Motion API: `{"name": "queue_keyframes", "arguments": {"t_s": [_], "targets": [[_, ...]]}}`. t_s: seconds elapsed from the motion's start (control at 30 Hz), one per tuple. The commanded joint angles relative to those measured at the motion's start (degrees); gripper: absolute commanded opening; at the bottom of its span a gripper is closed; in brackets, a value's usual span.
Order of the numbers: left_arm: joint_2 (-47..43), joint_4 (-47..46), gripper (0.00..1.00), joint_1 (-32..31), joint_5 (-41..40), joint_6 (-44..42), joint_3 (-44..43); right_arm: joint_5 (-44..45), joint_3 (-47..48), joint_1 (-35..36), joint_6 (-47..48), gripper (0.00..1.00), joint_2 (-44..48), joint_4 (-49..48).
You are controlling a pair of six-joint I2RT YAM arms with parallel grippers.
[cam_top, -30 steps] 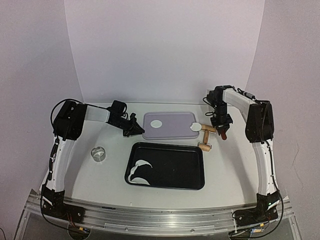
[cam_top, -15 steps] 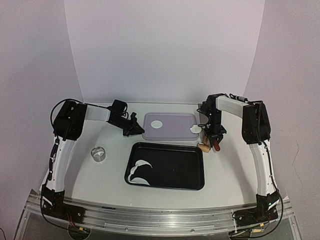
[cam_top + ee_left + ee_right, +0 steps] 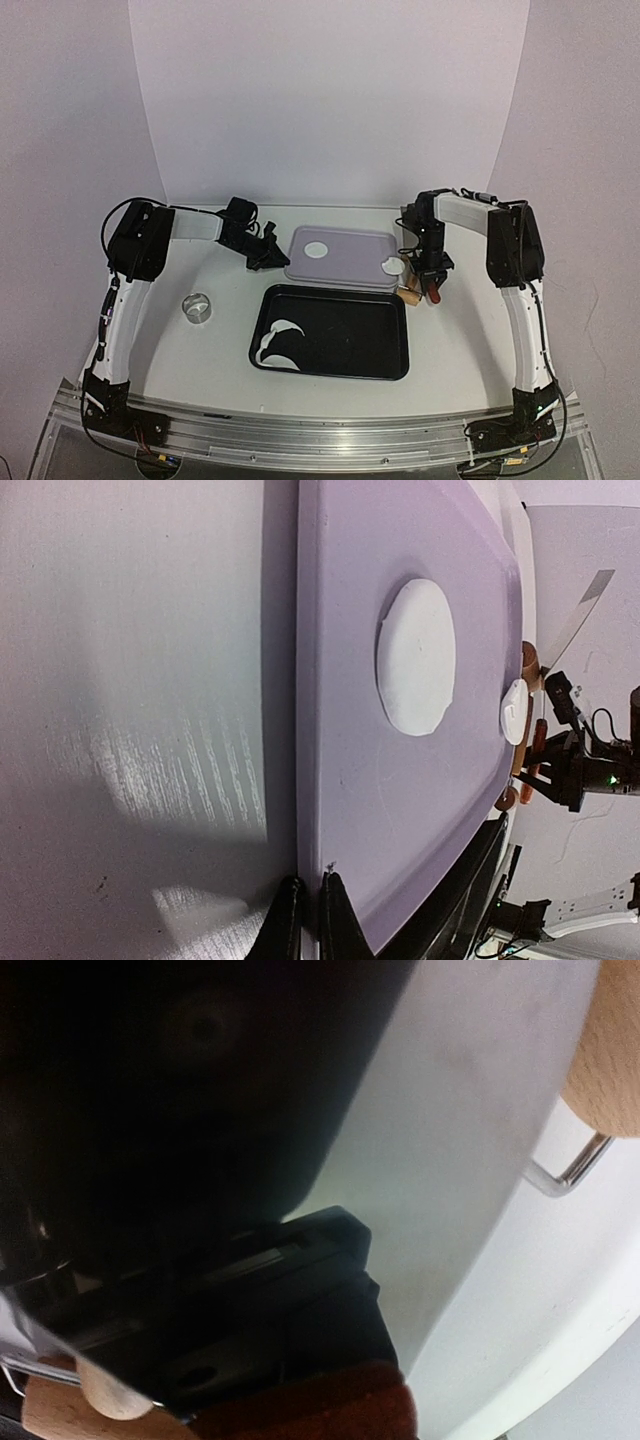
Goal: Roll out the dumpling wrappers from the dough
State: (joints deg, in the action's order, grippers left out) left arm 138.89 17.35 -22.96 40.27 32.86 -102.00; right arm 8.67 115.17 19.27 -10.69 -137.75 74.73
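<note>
- Left pincer (image 3: 308, 918) is pressed together beside the lavender tray (image 3: 350, 256) edge.
- Right pincer (image 3: 432, 280) pinches the roller (image 3: 409, 293) by its red handle.
- Two dumpling wrappers (image 3: 316, 249) lie on that tray; dough (image 3: 282, 329) scraps sit in the black tray (image 3: 370, 345).

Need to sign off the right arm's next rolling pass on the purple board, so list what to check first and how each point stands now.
1. Roller held: ok. The right gripper is shut on the roller by its red handle.
2. Board steadied: cannot tell. The left gripper is shut at the left edge of the purple board; whether it pinches the rim is unclear.
3. Roller over dough: not ok. Its wooden drum is by the board's near right corner, beside the small white dough piece, not on it.
4. Finished wrapper out of the way: ok. It lies flat on the board's left half, apart from that piece.
</note>
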Motion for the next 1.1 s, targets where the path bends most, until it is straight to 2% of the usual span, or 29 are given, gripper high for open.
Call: {"name": "queue_keyframes", "arguments": {"t_s": [0.0, 0.83, 1.07], "targets": [[-1.61, 0.96, 0.0, -0.03, -2.54, -1.77, -0.69, -1.72, -4.68, 0.07, -2.66, 0.0, 3.6, 28.54], [-1.69, -0.12, 0.0, 0.84, -0.05, 0.89, -0.43, -7.79, -8.47, 5.71, -3.29, 0.0, 0.31, 28.8], [-1.97, -0.86, 0.0, 3.44, 0.09, 1.57, 0.84, -10.26, -0.22, 5.64, -1.09, 0.0, 0.92, 28.8]]}}
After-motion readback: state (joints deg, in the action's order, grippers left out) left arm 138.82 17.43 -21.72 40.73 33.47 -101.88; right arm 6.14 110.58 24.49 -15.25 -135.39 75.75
